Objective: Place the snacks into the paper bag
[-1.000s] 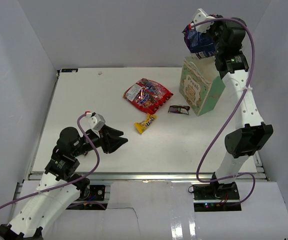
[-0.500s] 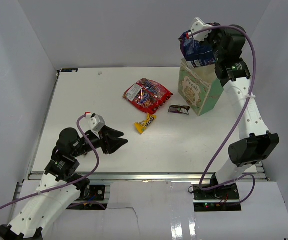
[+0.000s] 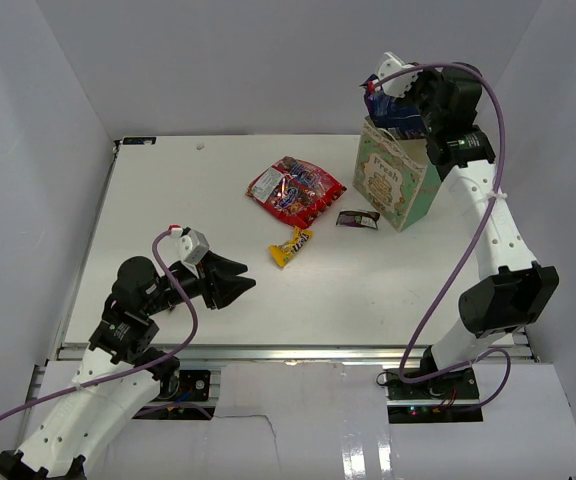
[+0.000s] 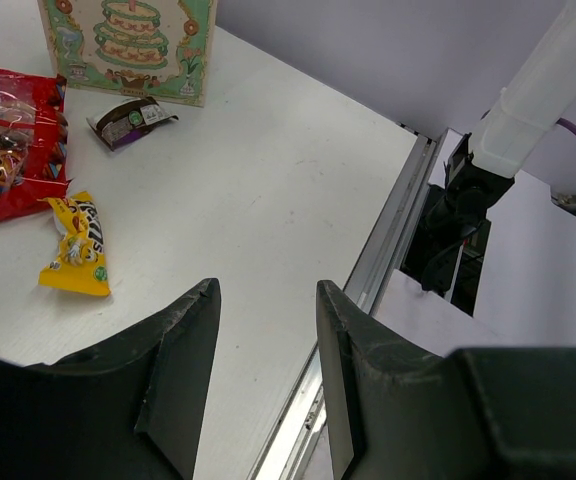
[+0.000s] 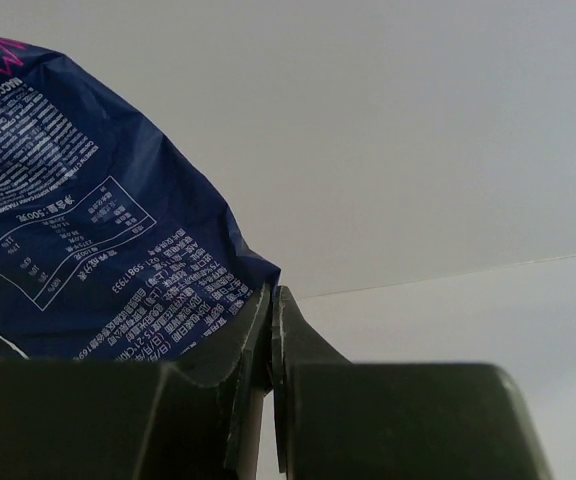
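My right gripper [image 3: 400, 102] is shut on the edge of the purple-blue glossy bag [image 3: 392, 110], holding it at the open top of the mint-green paper bag [image 3: 396, 180]; the blue bag fills the left of the right wrist view [image 5: 88, 220]. The red candy bag [image 3: 294, 191], one yellow packet [image 3: 291, 245] and the dark brown wrapper [image 3: 358, 219] lie on the table left of the paper bag. They also show in the left wrist view: red bag [image 4: 8, 130], yellow packet [image 4: 76, 245], brown wrapper [image 4: 130, 118], paper bag [image 4: 128, 45]. My left gripper [image 3: 236, 282] is open and empty near the front.
The white table [image 3: 168, 210] is walled by grey panels at the back and sides. Its metal front rail [image 4: 393, 230] runs near my left gripper. The right arm's base [image 4: 458, 220] stands beyond that rail.
My right gripper has moved down and left with the purple-blue bag, lowering it to the mouth of the paper bag. The left arm has stayed still.
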{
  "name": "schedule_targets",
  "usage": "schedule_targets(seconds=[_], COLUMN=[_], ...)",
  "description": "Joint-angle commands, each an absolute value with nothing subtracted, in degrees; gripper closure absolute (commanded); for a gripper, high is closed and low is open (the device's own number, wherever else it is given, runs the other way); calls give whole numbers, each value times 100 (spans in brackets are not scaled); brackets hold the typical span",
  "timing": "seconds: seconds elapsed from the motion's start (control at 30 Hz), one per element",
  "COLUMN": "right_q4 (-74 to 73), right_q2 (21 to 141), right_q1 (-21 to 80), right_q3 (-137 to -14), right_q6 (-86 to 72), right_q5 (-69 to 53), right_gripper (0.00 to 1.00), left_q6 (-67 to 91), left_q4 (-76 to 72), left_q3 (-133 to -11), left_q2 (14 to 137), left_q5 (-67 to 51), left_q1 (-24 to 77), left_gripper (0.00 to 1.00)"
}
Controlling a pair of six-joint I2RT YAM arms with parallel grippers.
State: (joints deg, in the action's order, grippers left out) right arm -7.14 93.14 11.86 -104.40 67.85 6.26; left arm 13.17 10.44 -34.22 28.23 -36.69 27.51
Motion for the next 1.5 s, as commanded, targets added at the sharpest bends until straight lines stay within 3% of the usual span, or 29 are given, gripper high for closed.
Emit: schedule_targets(seconds=[0.0, 0.4, 0.67, 0.93, 1.0, 1.1, 1.23, 1.3, 1.4, 1.47], right_q4=[263, 194, 44, -578, -1035, -2735, -4556, -5008, -5247, -5151], right_q2=[8816, 8596, 8490, 8297, 8236, 8192, 8227, 8227, 8104, 8025], right_q1=[1187, 1266, 1275, 1283, 1292, 1379, 1616, 1792, 2283, 2486], right_q3=[-10354, -9686, -9571, -9808, -10211, -10862, -11084, -10497, -9078, -8057], right_q6=[6953, 6768, 6864, 6558, 6277, 5522, 5327, 5300, 5764, 6720], right_q5=[650, 475, 396, 62, -462, -1742, -3688, -4462, -4974, -4992], right_gripper=[92, 92, 57, 46, 42, 26, 21, 14, 4, 4], left_q6=[1336, 1345, 1336, 1345, 1345, 1353, 1362, 1371, 1371, 1362], left_q4=[958, 958, 967, 976, 984, 1019, 1107, 1186, 1265, 1335], left_q3=[-3393, -3392, -3384, -3384, -3375, -3384, -3401, -3401, -3419, -3437], left_q2=[2804, 2856, 2883, 2883, 2892, 2918, 2936, 2927, 2944, 2970], left_q5=[-3753, -3700, -3691, -3656, -3630, -3508, -3183, -2876, -2542, -2400], left_q1=[2751, 2751, 2751, 2751, 2751, 2751, 2751, 2751, 2751, 2751], left_gripper=[46, 46, 46, 46, 46, 46, 39, 29, 26, 26])
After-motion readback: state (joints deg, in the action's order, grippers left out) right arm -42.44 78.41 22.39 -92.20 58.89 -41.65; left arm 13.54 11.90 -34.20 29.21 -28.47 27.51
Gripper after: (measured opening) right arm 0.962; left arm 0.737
